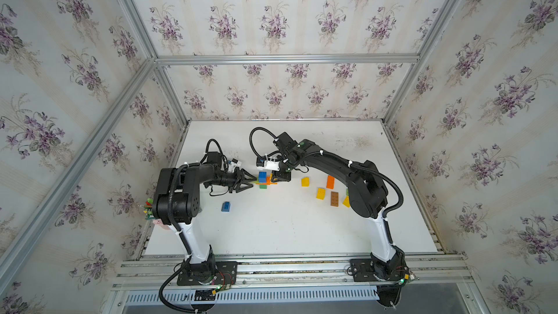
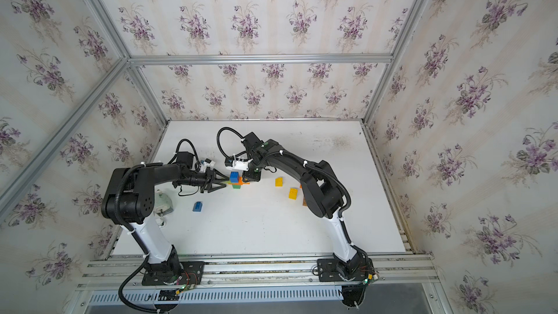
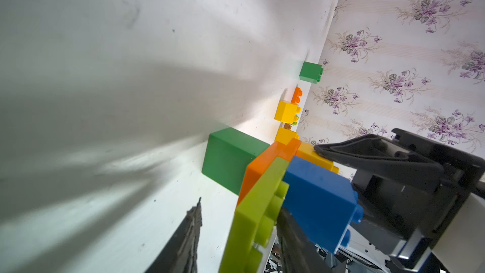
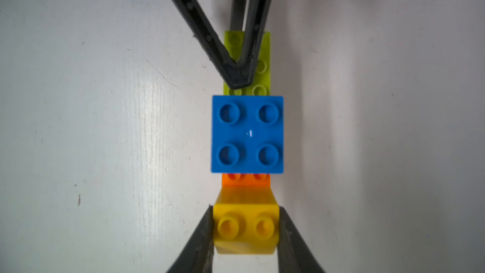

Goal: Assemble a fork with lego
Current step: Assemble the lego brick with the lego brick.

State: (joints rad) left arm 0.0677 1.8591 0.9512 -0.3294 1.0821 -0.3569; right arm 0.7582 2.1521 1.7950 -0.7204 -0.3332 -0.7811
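No legible text, label or number anywhere, small white mark point(image 4: 250, 133) on the blue square studded brick point(image 4: 236, 133), unreadable

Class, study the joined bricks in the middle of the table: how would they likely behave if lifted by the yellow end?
The joined bricks would probably stay stiff: blue brick, orange piece and lime plate interlock by studs. They might pull apart at the thin lime plate, which sticks out past the blue brick. The yellow brick has smooth sides and may slip.

My two top views looked down from high over the whole surface point(image 1: 271, 231); both wrist cameras sat close — sharing the brick stack point(image 4: 247, 133).
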